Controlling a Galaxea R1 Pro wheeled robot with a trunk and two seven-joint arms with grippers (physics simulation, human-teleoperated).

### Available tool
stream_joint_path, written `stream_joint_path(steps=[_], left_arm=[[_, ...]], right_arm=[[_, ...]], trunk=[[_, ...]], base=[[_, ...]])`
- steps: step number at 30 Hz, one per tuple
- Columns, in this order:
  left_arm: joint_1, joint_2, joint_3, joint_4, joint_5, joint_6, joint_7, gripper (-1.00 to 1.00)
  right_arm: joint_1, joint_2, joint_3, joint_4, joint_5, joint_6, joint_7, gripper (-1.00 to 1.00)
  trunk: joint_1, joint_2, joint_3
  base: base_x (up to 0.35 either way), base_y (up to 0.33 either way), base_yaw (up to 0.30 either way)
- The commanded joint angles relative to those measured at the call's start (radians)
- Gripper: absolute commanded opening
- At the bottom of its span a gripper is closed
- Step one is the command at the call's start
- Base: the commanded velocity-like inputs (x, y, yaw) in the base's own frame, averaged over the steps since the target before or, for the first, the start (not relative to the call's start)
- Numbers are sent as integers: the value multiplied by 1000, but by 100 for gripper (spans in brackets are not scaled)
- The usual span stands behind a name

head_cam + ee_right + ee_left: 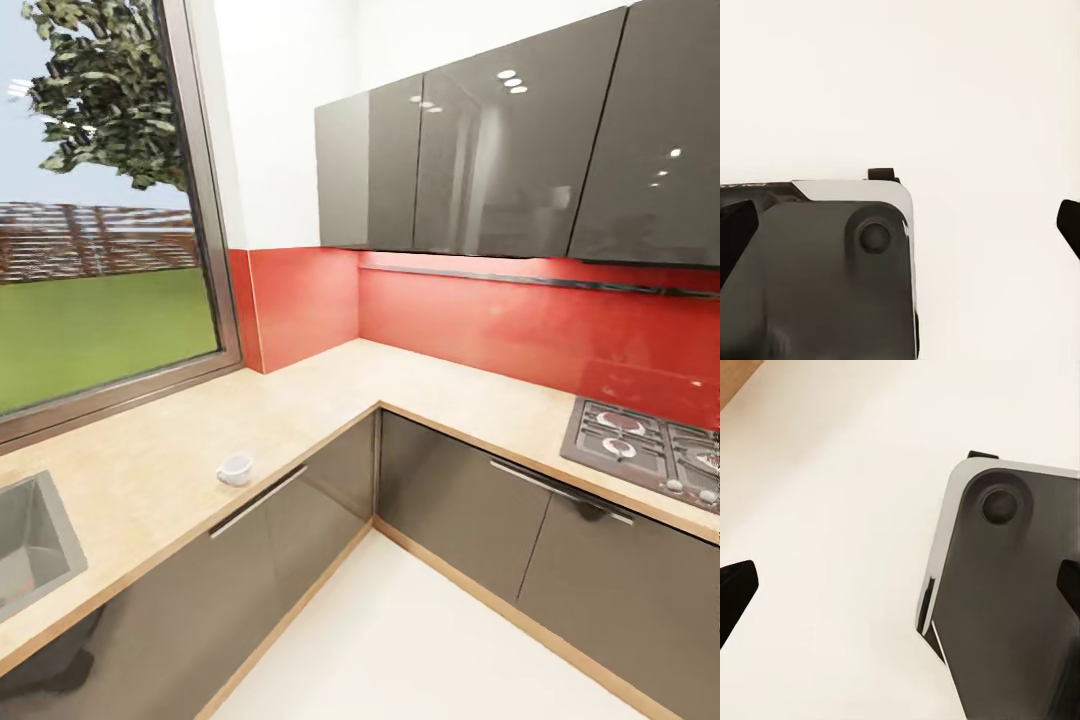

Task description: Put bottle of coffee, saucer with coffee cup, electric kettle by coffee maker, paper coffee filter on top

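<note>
Now both arms hang floorward, left claw (pixel 900 585) spread, right claw (pixel 900 225) spread, coffee cup (pixel 235 469) on countertop (pixel 300 400).

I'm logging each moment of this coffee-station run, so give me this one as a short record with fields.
place: corner kitchen countertop under dark wall cabinets
task item seen: coffee cup, standing upright near the counter's front edge
fixtures: sink at left, stove at right, window
left gripper: open, over pale floor
right gripper: open, over pale floor
held: nothing
</note>
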Motion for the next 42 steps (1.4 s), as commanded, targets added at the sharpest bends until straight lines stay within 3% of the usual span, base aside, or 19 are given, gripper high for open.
stream_joint_path(steps=[1,7,18,35,42], left_arm=[[0,0,5,1,-6,-5,3,100],[0,-1,6,1,-6,-7,3,100],[0,-1,7,1,-5,-8,3,100],[0,-1,9,0,-5,-8,3,100],[0,-1,9,0,-3,-8,3,100]], right_arm=[[0,0,-8,2,10,-4,-2,100],[0,0,-8,2,10,-4,-3,100],[0,0,-8,2,10,-4,-4,100],[0,3,-8,3,10,-4,-4,100],[0,3,-8,3,10,-4,-4,100]], trunk=[[1,-1,0],[1,-1,0],[1,-1,0],[1,-1,0],[1,-1,0]], base=[[148,-292,0],[148,-292,55],[118,-296,261],[-181,-266,277],[-74,-59,279]])
